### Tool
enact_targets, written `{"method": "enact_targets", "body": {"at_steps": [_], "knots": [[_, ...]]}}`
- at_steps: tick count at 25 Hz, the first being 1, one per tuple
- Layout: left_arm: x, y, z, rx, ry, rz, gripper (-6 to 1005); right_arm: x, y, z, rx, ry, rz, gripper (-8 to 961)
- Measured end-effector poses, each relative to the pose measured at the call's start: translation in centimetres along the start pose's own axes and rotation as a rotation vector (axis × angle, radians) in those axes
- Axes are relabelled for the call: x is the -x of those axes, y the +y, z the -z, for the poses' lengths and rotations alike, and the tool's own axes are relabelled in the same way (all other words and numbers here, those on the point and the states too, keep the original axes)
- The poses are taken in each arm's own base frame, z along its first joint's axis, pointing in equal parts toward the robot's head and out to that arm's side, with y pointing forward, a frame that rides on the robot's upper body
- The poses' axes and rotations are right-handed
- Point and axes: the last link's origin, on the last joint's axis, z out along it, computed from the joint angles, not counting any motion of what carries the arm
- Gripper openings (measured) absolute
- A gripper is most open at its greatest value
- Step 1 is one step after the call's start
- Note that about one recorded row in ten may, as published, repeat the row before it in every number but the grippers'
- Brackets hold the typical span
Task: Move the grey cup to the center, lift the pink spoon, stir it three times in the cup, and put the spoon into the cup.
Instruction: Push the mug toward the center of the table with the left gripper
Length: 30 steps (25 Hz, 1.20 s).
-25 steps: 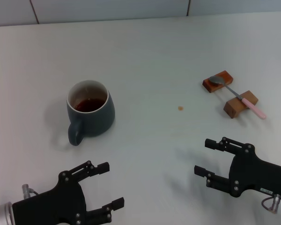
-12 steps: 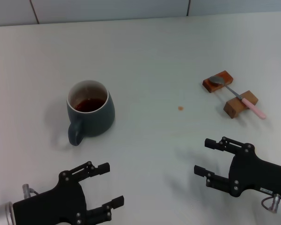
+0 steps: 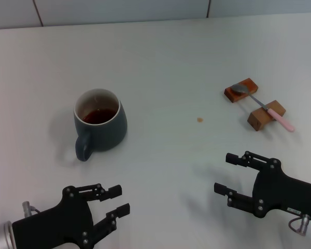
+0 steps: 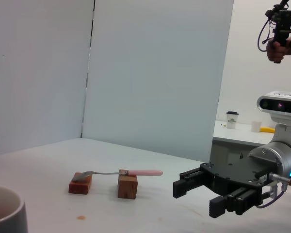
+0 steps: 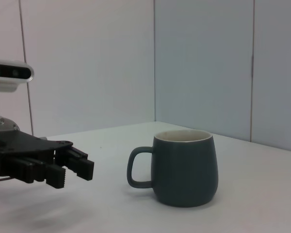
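Surface [image 3: 160, 62]: flat, matte white, one small brown spot [image 3: 199, 120] near mid-right. Pale panelled walls behind, dark seams between panels.

Grey cup [image 3: 99, 123]: rounded, glossy blue-grey ceramic, pale inner wall, dark liquid inside, loop handle turned toward the robot. Stands upright, left of centre.

Pink spoon [image 3: 264, 108]: slim, grey metal bowl, pale pink handle. Lies bridged across two brown wooden blocks [image 3: 254, 104] on the right side, bowl on the far block, handle overhanging the near one.

Left claw [image 3: 113, 207]: black, ribbed fingers, near edge, fingers parted moderately, holding nothing, well short of the cup.

Right claw [image 3: 229, 174]: black, near right edge, fingers spread wide, empty, apart from the spoon.
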Motion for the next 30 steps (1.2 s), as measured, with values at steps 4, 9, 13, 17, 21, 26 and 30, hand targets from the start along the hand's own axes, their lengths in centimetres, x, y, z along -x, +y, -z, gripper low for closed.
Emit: {"method": "enact_targets", "body": {"at_steps": [4,9,13,17,21,26,30], "knots": [[0.0,0.0,0.0,0.0,0.001,0.001,420,0.0,0.0,0.0,0.0,0.0,0.0,689],[0.0,0.1,-0.1,0.0,0.004,0.005,150,0.0,0.0,0.0,0.0,0.0,0.001,689],[-0.8,0.1,-0.3,-0.005,0.068,0.013,41,0.0,0.0,-0.1,-0.001,0.0,0.0,689],[-2.9,-0.8,-0.1,-0.067,0.214,-0.005,-2,0.0,-0.1,-0.1,-0.003,-0.002,0.0,689],[-4.8,-3.5,0.8,-0.263,0.343,-0.06,-2,0.1,-0.1,0.0,-0.007,-0.006,-0.001,689],[-5.2,-7.8,3.0,-0.558,0.291,-0.217,-2,0.1,0.0,0.1,-0.012,-0.01,-0.005,688],[-4.6,-10.3,3.6,-0.68,0.149,-0.306,-2,0.1,0.0,0.2,-0.012,-0.013,-0.006,688]]}}
